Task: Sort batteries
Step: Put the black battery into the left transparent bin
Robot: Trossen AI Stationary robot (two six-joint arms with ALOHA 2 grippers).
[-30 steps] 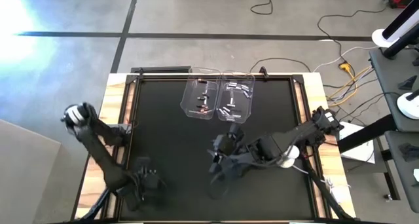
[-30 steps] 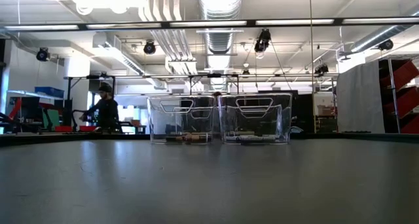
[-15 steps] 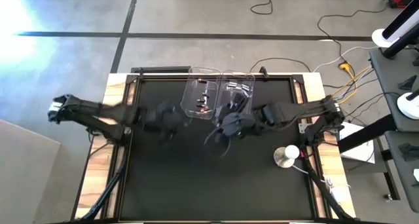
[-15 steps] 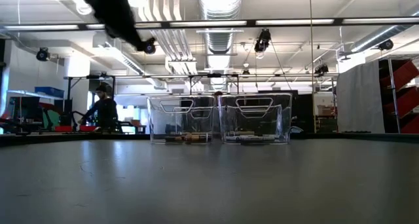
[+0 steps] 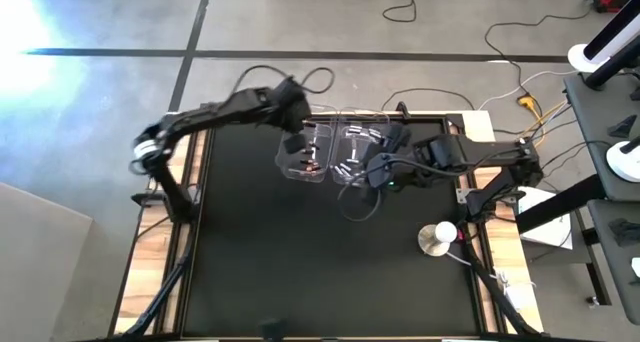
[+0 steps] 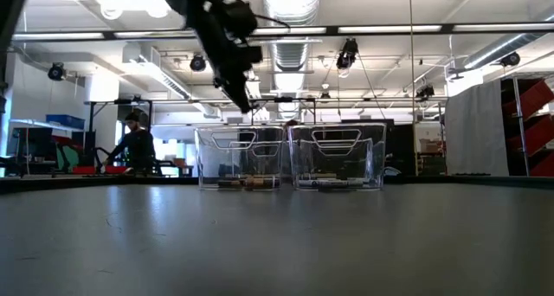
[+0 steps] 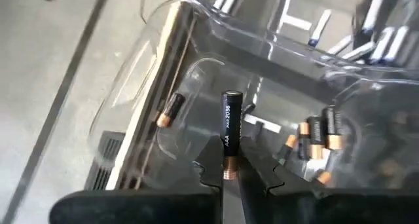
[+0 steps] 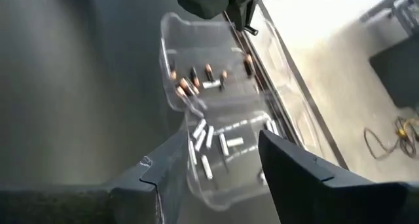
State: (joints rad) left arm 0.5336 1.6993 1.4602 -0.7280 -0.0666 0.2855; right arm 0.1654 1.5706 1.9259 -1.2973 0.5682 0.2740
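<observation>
Item: dark copper-ended battery (image 7: pixel 229 133), held upright between the closed fingers of the left gripper (image 7: pixel 229 175), copper end down in the grip, above the left clear bin (image 5: pixel 305 152). That bin holds more dark copper-tipped batteries (image 7: pixel 317 131); the right clear bin (image 5: pixel 362 154) holds silver-white batteries (image 8: pixel 209 142). We note both bins touching, at the table's (image 5: pixel 260 252) far edge. The right gripper (image 8: pixel 216 162) hangs over the right bin, fingers parted, holding nothing. We cannot count the blurred cells.

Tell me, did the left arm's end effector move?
Yes. The left end effector, shut on a dark battery, swung from the table's near edge to above the left bin.
</observation>
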